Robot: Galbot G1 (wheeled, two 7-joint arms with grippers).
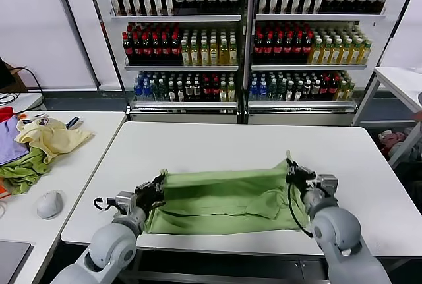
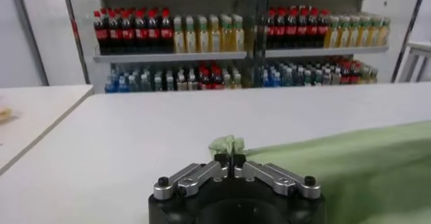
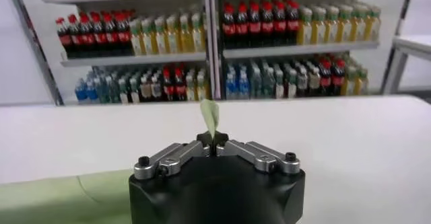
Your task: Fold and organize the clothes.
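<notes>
Both arms are reaching in from the near edge of the white table (image 1: 198, 145). The left gripper (image 1: 156, 190) is pinching the far-left corner of the shirt (image 1: 224, 195) — jaws clamped tight, a small green tuft of fabric poking up between the fingertips in the left wrist view (image 2: 231, 153). The right gripper (image 1: 295, 174) is pinching the right end of the shirt, jaws also closed on cloth, a thin green flap sticking up above the fingertips (image 3: 211, 140) in the right wrist view.

The shirt is lying near the middle of the table toward the near edge, stretched left to right between the two grippers, its far edge sagging a little, folds and a sleeve bunching toward the right side.

On a side table (image 1: 92, 126) to the left, a mouse (image 1: 49, 203) is sitting near, and farther back a heap of cloths — pale yellow (image 1: 49, 138), darker green (image 1: 23, 172), purple (image 1: 10, 142).

Far behind the table, shelves (image 1: 244, 40) are holding rows of bottles.
</notes>
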